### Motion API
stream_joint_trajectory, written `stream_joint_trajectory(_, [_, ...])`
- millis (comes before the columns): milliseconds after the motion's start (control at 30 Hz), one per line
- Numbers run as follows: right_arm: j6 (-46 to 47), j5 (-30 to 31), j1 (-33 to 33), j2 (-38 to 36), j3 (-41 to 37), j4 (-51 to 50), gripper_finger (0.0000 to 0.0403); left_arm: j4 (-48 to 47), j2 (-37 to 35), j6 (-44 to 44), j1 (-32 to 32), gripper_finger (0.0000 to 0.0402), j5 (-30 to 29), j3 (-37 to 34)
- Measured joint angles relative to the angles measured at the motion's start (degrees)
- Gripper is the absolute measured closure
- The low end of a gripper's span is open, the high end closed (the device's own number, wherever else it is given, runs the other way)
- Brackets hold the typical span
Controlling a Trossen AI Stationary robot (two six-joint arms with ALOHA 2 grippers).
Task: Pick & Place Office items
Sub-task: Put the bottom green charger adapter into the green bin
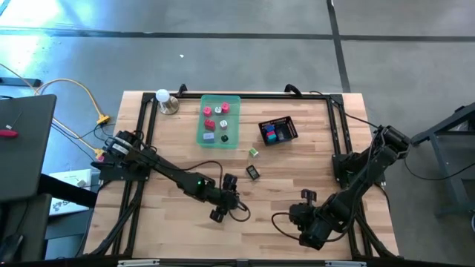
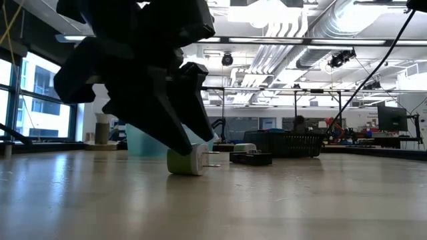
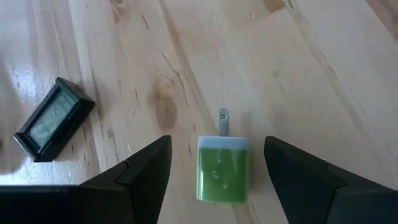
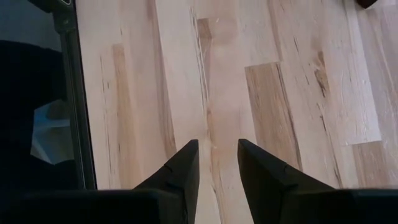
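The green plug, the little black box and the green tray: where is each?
green plug [image 3: 222, 174], left wrist view, its green body.
black box [image 3: 53, 119], left wrist view, its pale window.
green tray [image 1: 231, 99], high view, its corner rim.
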Motion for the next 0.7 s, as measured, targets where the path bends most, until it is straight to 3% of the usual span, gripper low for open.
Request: stream_joint_trajectory(700, [4.2,-0.2,0.4,0.0,0.0,0.4,0.0306,0.7,3.4,3.2,0.4,0.016,1.6,0.0])
